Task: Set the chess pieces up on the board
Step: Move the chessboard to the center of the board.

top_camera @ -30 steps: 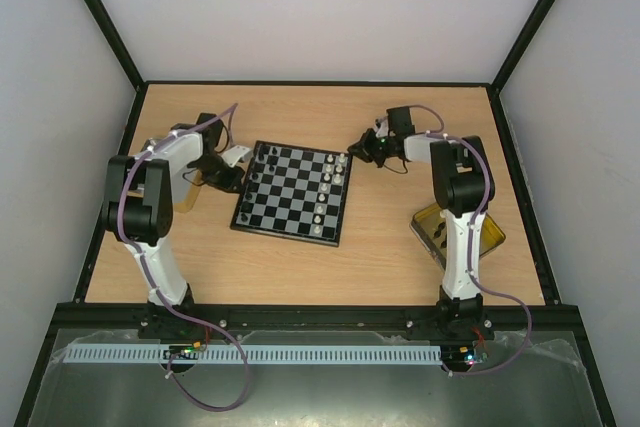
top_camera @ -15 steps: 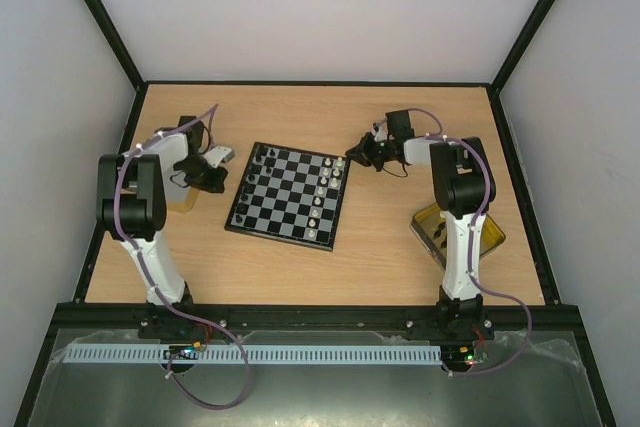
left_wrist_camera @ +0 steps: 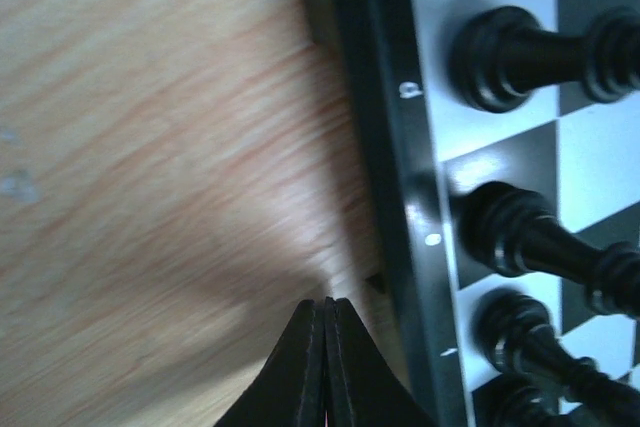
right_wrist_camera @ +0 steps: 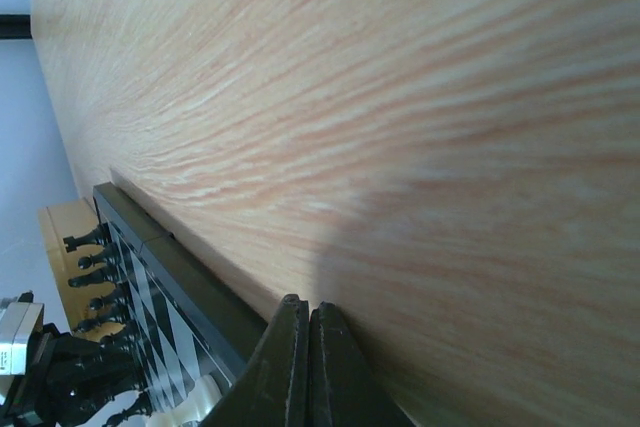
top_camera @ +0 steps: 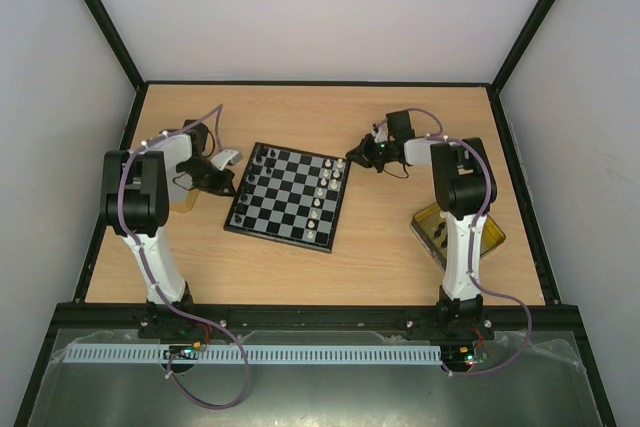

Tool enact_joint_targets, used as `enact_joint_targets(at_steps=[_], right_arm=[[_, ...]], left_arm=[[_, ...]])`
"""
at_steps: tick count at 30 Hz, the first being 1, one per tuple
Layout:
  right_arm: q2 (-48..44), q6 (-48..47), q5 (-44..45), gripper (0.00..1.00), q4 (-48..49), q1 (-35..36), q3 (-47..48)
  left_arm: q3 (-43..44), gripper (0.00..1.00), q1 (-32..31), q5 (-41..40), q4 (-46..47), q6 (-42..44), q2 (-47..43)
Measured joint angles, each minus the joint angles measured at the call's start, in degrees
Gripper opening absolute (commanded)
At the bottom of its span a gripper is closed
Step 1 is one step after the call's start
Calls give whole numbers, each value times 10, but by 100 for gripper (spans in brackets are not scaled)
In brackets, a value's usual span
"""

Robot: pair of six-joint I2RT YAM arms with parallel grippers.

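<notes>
One table (top_camera: 400,117) bearing one board (top_camera: 285,202), mid-table between two arms. Left gripper (top_camera: 230,158) just off board's left edge, right gripper (top_camera: 355,157) near its far right corner, both clenched, empty. Black chess pieces (left_wrist_camera: 510,237) lining left edge, four clear in wrist view; pale ones at right, count uncertain.

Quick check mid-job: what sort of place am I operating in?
Most likely a lab robot cell: blank white walls in a black frame enclose a wooden table, with the left arm and right arm bolted at its near edge.
</notes>
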Motion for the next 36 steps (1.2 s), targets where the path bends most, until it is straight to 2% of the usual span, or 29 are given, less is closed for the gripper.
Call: enact_joint_targets(at_steps=[20, 28, 36], right_arm=[[-75, -46, 11, 2, -62, 2, -85], [-76, -49, 30, 2, -99, 3, -65], [-75, -48, 116, 2, -182, 4, -8]], left_arm=[[-88, 2, -54, 119, -94, 72, -7], [-105, 2, -58, 130, -104, 81, -9], [-121, 2, -66, 129, -104, 83, -19]])
